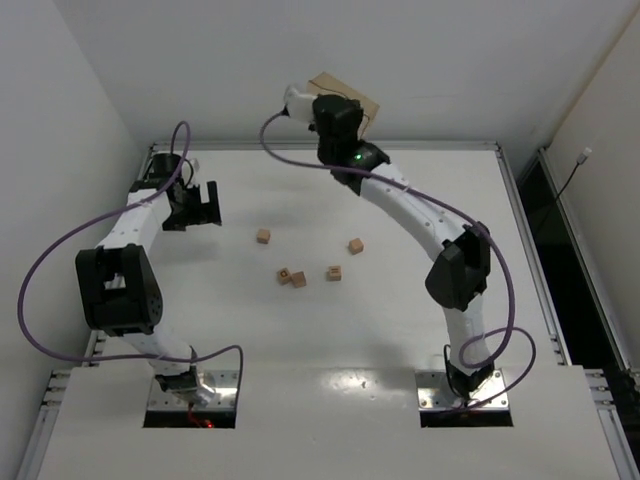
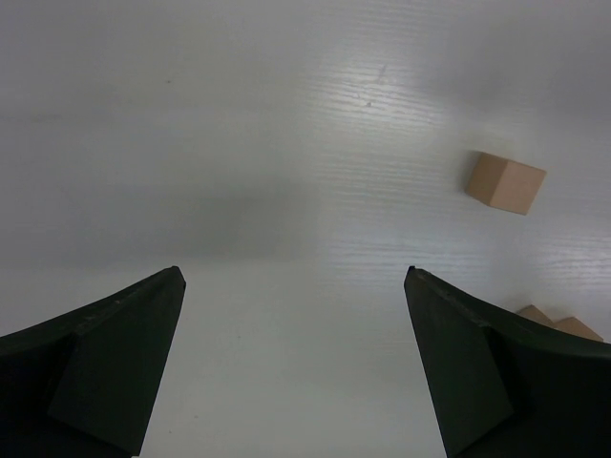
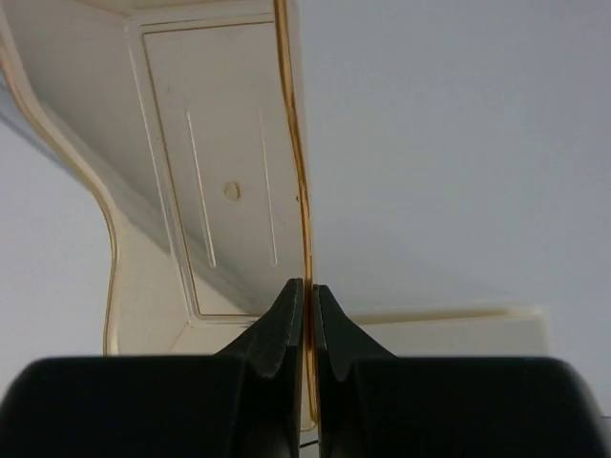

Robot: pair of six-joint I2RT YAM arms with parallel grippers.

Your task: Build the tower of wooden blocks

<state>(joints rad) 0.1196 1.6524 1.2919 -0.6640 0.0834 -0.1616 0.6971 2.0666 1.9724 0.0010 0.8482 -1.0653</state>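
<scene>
Several small tan wooden cubes lie loose on the white table, none stacked, so no wood block tower shows. One cube sits alone at the left, a pair touch near the middle, and two more lie to the right. My left gripper hovers open left of them with nothing between its fingers. In the left wrist view my left gripper frames bare table, with one cube ahead to the right. My right gripper is shut on the thin rim of a translucent tan tray.
The tray is held up at the table's far edge, beyond the right gripper. Purple cables loop beside both arms. Metal rails border the table, with white walls close at the left and back.
</scene>
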